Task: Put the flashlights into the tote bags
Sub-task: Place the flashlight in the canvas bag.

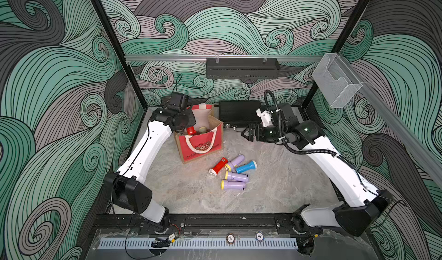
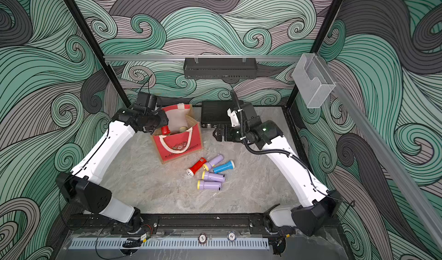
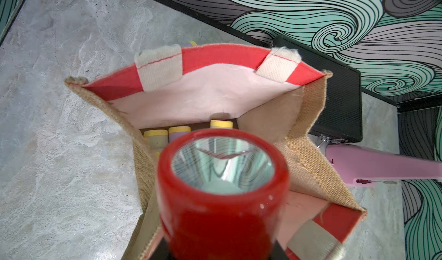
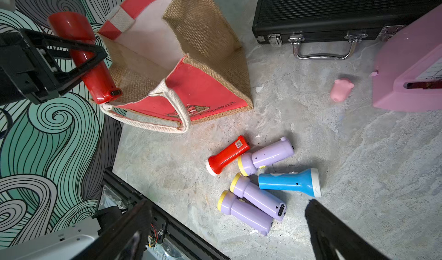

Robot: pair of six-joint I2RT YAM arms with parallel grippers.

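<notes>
Marble tabletop (image 1: 275, 187) bears tote bag (image 1: 203, 142) holding flashlights (image 3: 179, 129)

In the left wrist view the held red flashlight (image 3: 222, 199) fills the foreground, blurred, its body cut off by the edge. It hides much of the tote bag (image 3: 215, 93) inside, where three more flashlights (image 3: 155, 134) show only their yellow heads. The pink metronome (image 3: 382, 163) runs out of frame. The left gripper shows only as two dark blurred fingers (image 4: 330, 232), cut off.

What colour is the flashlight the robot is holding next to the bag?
Red. The held flashlight shows best in the right wrist view.
</notes>
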